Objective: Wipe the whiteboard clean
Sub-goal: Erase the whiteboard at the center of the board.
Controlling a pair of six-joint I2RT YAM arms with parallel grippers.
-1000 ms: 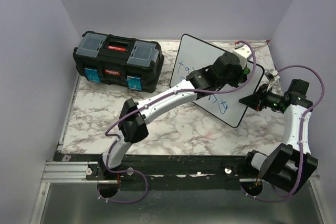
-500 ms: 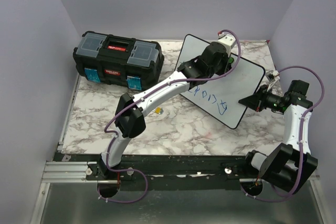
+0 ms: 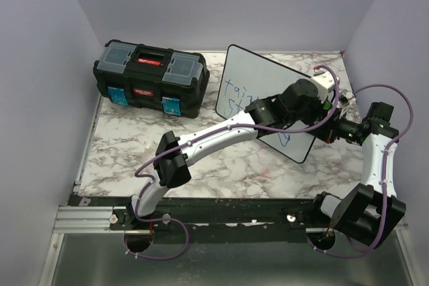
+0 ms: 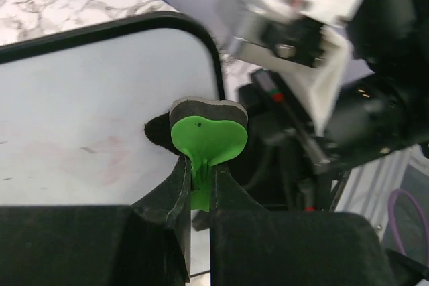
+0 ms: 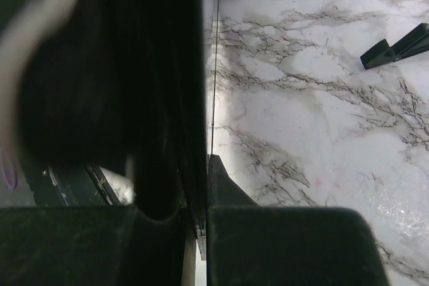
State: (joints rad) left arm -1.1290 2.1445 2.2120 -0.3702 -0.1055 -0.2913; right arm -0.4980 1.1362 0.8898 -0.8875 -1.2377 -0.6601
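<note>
The large white rectangular whiteboard with a thin black rim (image 3: 258, 75) stands tilted on the grey-veined marble tabletop (image 3: 134, 138), directly under the left gripper (image 4: 199, 172) and with its right edge in the right gripper (image 5: 196, 222). Blue handwritten marker lettering (image 3: 236, 95) covers the board's left part, well to the left of the left gripper; a few blue strokes show below that arm's wrist.

The left gripper's fingers are clamped on the stem of a green heart-shaped eraser with a black felt pad (image 4: 208, 135), which presses on the white surface just ahead of the fingertips, beside a rounded corner of the rim. The right gripper is closed on the board's dark edge, seen edge-on between its fingers. To its right, two small black wedge-shaped feet (image 5: 395, 45) rest on the marble. A black plastic toolbox with blue latches (image 3: 149, 77) sits far to the left of both grippers.
</note>
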